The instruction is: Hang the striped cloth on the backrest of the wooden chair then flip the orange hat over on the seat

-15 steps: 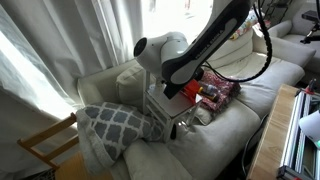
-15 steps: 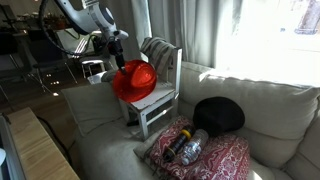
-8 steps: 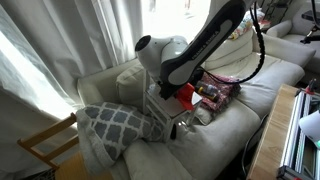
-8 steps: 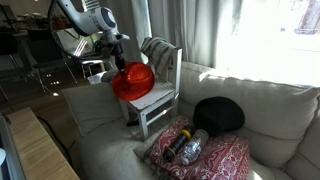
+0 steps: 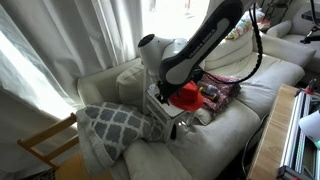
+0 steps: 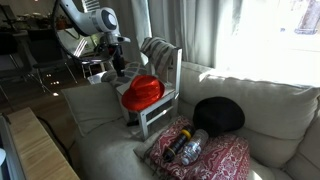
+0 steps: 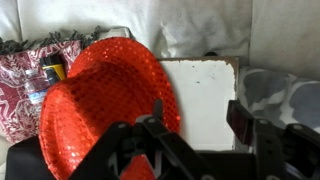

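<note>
The orange hat [image 6: 143, 92] lies dome up on the seat of the pale wooden chair [image 6: 152, 112], overhanging the seat's edge in the wrist view, where the hat [image 7: 105, 100] covers the left part of the white seat [image 7: 205, 95]. The striped cloth [image 6: 160, 52] hangs over the chair's backrest. My gripper [image 6: 118, 66] hovers just above the hat's far side. In the wrist view the gripper [image 7: 198, 120] is open, with only bare seat between its fingers and the left finger [image 7: 159, 113] at the hat's brim.
A red patterned fabric bundle [image 6: 205, 152] with a bottle lies on the sofa next to the chair, with a black round object [image 6: 218, 115] behind it. A grey lattice pillow [image 5: 110, 125] leans at the chair's other side. A tan chair [image 5: 45, 145] stands off the sofa's end.
The gripper has opened and let go of the orange hat, which was held up at a tilt. The hat has dropped onto the seat, dome up.
</note>
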Controlling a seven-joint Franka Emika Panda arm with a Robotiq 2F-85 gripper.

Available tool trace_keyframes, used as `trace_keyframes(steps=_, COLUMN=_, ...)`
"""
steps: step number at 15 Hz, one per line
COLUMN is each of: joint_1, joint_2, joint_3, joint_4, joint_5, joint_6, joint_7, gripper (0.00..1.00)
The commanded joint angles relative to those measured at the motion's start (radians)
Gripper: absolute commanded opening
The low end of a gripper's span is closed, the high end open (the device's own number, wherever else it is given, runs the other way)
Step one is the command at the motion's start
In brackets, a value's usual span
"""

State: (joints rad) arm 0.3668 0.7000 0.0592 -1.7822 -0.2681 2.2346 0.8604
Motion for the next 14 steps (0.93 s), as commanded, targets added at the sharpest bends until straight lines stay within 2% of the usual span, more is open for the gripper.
trace_keyframes(steps=1, joint_1=-0.033, joint_2=-0.029, joint_3=0.025, joint_4=-0.031, joint_5=0.09, joint_6=0.016, joint_7=-0.102, gripper=0.99)
trace_keyframes(steps=3, joint_1=-0.046, joint_2=-0.075, joint_3=0.012, joint_4=-0.053, joint_5=0.111, joint_6=0.003, joint_7=-0.147, gripper=1.0)
trace_keyframes(steps=7, joint_1=-0.137, joint_2=-0.243, joint_3=0.005, joint_4=-0.165, joint_5=0.157, joint_6=0.013, joint_7=-0.329, gripper=1.0)
trace_keyframes(steps=9, joint_1=-0.198, joint_2=-0.331, joint_3=0.018, joint_4=-0.217, joint_5=0.209, joint_6=0.004, joint_7=-0.494, gripper=1.0)
trace_keyframes(steps=10, joint_1=-0.258, joint_2=-0.378, joint_3=0.057, joint_4=-0.246, joint_5=0.219, joint_6=-0.004, joint_7=-0.573, gripper=1.0)
trace_keyframes(steps=11, joint_1=-0.264, joint_2=-0.424, joint_3=0.032, joint_4=-0.269, joint_5=0.258, joint_6=-0.017, joint_7=-0.65, gripper=1.0)
trace_keyframes(steps=14, joint_1=-0.332, joint_2=-0.564, joint_3=0.015, joint_4=-0.332, joint_5=0.34, joint_6=-0.087, joint_7=-0.844, gripper=1.0)
